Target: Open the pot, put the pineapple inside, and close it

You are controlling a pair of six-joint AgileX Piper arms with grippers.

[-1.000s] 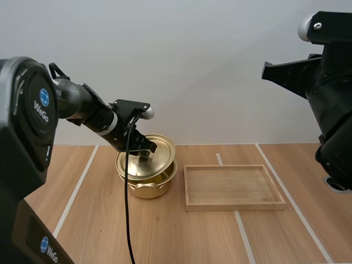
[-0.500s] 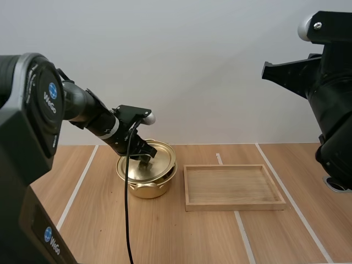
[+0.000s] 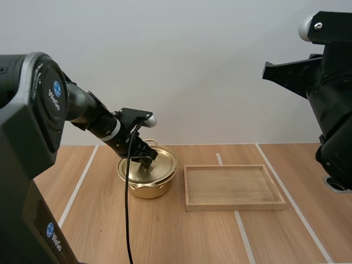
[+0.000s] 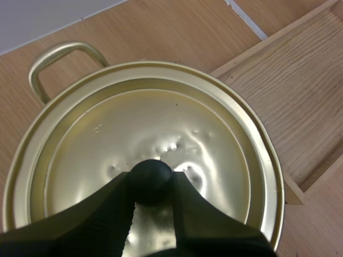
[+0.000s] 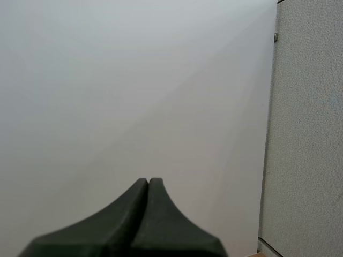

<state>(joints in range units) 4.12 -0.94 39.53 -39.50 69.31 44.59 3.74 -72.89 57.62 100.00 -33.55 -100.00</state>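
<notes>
A golden pot (image 3: 146, 188) stands on the table left of the wooden tray. Its golden lid (image 3: 157, 165) (image 4: 150, 139) now rests flat on the pot's rim. My left gripper (image 3: 147, 160) (image 4: 151, 184) is shut on the lid's black knob (image 4: 151, 179), its tips pinching the knob from both sides. One pot handle (image 4: 56, 59) sticks out beyond the lid. My right gripper (image 5: 148, 184) is held up high facing a pale wall, its fingers lying together as one dark wedge with nothing in them.
An empty wooden tray (image 3: 231, 187) (image 4: 300, 101) lies just right of the pot, its near corner close to the lid's edge. White tape lines cross the wooden table (image 3: 82, 187). The raised right arm (image 3: 324, 93) fills the high view's right side.
The left gripper has lowered the tilted lid over the pot; it now sits level on the rim, covering the inside. The right arm has not moved.
</notes>
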